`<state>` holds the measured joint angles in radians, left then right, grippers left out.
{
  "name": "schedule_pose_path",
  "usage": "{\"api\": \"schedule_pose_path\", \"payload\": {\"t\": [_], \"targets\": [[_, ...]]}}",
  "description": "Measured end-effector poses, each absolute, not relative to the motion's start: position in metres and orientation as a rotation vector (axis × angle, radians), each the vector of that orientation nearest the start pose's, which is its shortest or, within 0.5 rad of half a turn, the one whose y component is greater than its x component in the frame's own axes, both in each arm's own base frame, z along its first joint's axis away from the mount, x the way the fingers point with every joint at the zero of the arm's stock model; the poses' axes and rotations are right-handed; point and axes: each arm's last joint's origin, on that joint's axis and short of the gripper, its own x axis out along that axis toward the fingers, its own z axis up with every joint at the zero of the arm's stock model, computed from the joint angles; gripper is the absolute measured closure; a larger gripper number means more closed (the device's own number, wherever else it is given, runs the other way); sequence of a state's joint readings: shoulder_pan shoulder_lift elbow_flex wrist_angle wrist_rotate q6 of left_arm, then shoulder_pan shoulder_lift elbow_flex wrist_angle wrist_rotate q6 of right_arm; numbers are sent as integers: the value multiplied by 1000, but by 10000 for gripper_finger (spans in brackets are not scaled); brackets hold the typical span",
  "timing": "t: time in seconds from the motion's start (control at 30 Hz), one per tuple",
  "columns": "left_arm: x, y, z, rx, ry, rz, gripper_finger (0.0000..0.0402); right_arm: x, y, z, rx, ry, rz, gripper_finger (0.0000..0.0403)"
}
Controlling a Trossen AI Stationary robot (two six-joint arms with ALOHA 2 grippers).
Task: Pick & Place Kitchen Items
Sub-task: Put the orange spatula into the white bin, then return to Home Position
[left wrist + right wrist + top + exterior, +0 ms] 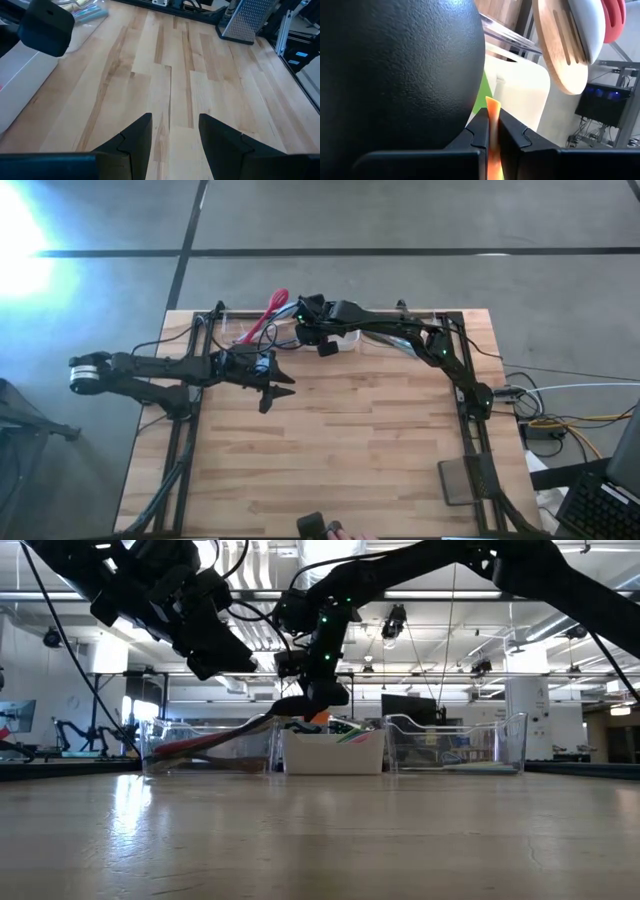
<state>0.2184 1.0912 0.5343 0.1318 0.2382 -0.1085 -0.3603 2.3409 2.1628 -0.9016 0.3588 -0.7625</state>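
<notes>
Here, right gripper (492, 131) clamping orange utensil (492, 112), head hidden

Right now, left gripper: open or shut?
Open. In its wrist view the left gripper shows two dark fingers apart, bare wooden table in the gap, nothing held.

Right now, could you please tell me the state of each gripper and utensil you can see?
Left gripper: open, empty, above bare table.
Right gripper: shut on orange utensil.
Black ladle: close against right gripper.
Slotted wooden spatula: propped up, unheld.
</notes>
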Motion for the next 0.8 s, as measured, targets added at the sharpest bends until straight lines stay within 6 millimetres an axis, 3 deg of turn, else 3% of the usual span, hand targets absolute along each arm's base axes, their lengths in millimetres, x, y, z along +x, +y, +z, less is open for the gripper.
{"api": "schedule_pose_path", "payload": {"t": [0.8], "targets": [[221, 42, 219, -202, 425, 3, 234, 468, -182, 232, -672, 1279, -281, 233]]}}
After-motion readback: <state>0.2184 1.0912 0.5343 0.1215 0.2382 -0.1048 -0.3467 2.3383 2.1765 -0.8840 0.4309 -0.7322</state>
